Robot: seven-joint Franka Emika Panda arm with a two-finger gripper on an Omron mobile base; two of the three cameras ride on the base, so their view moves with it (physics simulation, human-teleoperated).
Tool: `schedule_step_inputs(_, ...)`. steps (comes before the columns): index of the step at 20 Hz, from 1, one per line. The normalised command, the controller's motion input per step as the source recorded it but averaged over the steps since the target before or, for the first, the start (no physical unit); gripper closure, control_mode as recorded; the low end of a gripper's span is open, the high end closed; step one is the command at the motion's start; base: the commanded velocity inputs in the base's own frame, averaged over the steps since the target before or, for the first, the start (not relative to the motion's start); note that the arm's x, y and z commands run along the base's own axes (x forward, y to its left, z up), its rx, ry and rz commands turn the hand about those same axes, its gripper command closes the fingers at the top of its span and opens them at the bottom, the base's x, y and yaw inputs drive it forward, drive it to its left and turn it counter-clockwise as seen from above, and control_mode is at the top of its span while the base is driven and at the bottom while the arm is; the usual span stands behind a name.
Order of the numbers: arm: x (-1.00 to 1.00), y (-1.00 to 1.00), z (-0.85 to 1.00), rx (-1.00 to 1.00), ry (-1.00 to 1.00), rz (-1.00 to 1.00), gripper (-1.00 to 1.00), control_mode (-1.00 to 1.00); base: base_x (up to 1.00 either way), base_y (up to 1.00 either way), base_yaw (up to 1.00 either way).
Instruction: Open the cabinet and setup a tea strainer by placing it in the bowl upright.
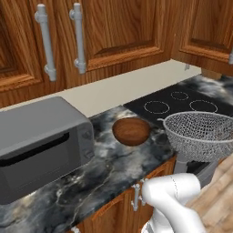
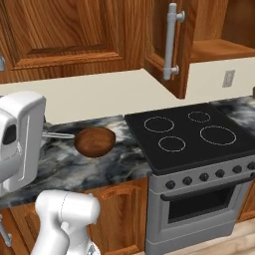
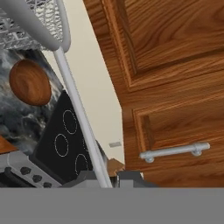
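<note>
Grey microwave [image 1: 41,145] on marble counter [image 1: 113,175]; black stove [image 2: 191,134] alongside.

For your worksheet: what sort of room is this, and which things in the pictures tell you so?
A home kitchen, rendered rather than real. Evidence: a black stove top with ring burners and an oven below, a grey microwave on the marble counter, and wooden wall cabinets above.

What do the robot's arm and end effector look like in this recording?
The arm is glossy white with smooth, rounded, tubular links; from the right base view a blocky white segment with a dark inset shows beside a rounded white joint. No cables can be made out, but a small black-and-white marking shows near the base. The end effector ends in two small dark grey, squarish finger tips.
</note>
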Motion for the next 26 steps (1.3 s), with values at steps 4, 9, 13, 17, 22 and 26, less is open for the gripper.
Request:
schedule_step_inputs(4, 0.0, 0.0, 0.0, 0.0, 0.0, 0.0, 1.0, 1.0, 0.63, 0.2, -0.11)
schedule_step_inputs(9, 0.0, 0.0, 0.0, 0.0, 0.0, 0.0, 1.0, 1.0, 0.49, 0.03, -0.05)
schedule_step_inputs(13, 0.0, 0.0, 0.0, 0.0, 0.0, 0.0, 1.0, 1.0, 0.46, 0.11, -0.03)
schedule_step_inputs(17, 0.0, 0.0, 0.0, 0.0, 0.0, 0.0, 1.0, 1.0, 0.44, 0.17, -0.06)
schedule_step_inputs(22, 0.67, 0.22, -0.31, 0.0, -0.2, -0.09, 1.0, -1.0, 0.0, 0.0, 0.0)
schedule_step_inputs(26, 0.69, 0.17, -0.46, 0.0, -0.16, -0.09, 1.0, -1.0, 0.0, 0.0, 0.0)
